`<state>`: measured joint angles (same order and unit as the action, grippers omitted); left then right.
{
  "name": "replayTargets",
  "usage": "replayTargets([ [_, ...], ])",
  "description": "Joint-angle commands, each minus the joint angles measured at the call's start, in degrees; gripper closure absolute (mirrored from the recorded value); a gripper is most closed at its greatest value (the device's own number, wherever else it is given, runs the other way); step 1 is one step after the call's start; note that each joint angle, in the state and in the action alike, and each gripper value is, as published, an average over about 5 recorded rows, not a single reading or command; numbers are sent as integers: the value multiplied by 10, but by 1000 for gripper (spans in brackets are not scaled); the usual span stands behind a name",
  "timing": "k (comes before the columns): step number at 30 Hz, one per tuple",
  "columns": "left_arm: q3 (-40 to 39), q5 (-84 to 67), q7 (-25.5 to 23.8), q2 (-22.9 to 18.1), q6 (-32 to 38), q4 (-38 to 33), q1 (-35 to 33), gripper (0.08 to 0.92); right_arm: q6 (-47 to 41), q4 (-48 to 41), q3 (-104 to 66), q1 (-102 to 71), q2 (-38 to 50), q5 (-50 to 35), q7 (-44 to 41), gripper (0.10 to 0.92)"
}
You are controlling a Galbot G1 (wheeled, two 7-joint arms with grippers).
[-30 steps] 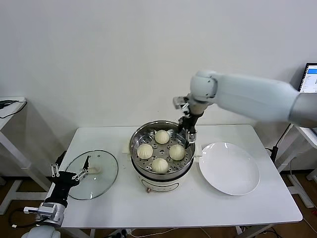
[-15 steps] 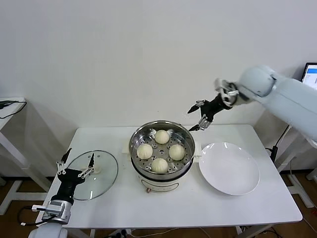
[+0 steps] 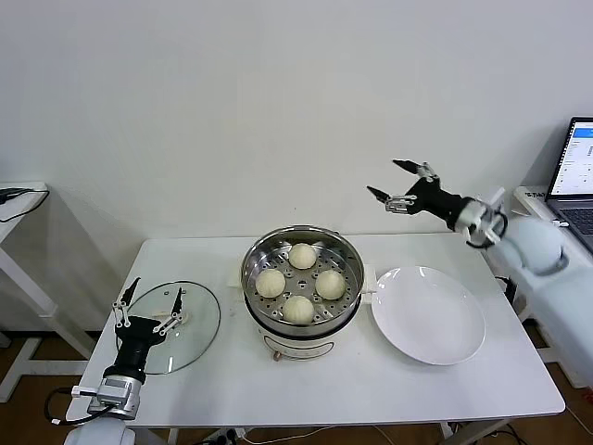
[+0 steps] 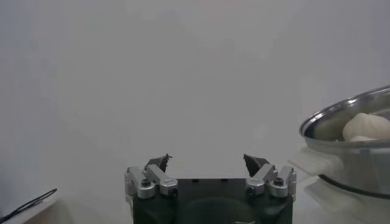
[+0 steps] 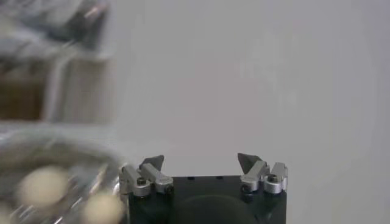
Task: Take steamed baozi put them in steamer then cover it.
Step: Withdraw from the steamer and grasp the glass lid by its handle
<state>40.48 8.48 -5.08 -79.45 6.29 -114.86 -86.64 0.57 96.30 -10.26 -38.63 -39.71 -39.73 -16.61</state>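
- So, lower left of head view: left gripper [image 3: 147, 304] is poised at the near edge of the glass lid [image 3: 173, 326], fingers spread wide w/ nothing between them. Judging by the spot, it's lined up for the lid pickup.
- Left wrist view agrees: left gripper's fingertips [image 4: 159, 162] are well apart, only blank wall between; steamer rim shows at the right edge w/ a bun inside.
- Lid lies flat on the white table [image 3: 389, 389], just beside the steamer – handy for the cover step, not yet done.
- Centre: steamer [image 3: 250, 264] holds all four steamed baozi [image 3: 298, 307] on its perforated tray, apart from each other. Loading looks finished; covering is what's left.
- Right of centre: white plate [image 3: 428, 315] just beside the steamer, no buns on it.
- Upper right: right gripper [image 3: 389, 184] is raised high above the table, well apart from steamer & plate, wide open, holding nothing – prob. clear of the lid's path.
- Far right edge: laptop [image 3: 574, 171], partly cut off.
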Motion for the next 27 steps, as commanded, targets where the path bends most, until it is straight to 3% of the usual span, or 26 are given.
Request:
replayTargets([
  [1,-6,16,7,-2,17,24,1,177,182,138,-287,-455,-223,93,190,203],
  [6,-2,93,31,-8,52,67,11,177,223,146,-265,-507,-316,145,191,203],
  [11,5,284,91,-3,109,138,21,177,228,147,-250,-513,-368,158,190,203],
  [18,34,618,212,17,175,244,36,177,226,138,-225,-490,-388,179,193,203],
  [27,53,758,268,32,181,299,52,177,230,117,-222,-478,-390,179,193,203],
])
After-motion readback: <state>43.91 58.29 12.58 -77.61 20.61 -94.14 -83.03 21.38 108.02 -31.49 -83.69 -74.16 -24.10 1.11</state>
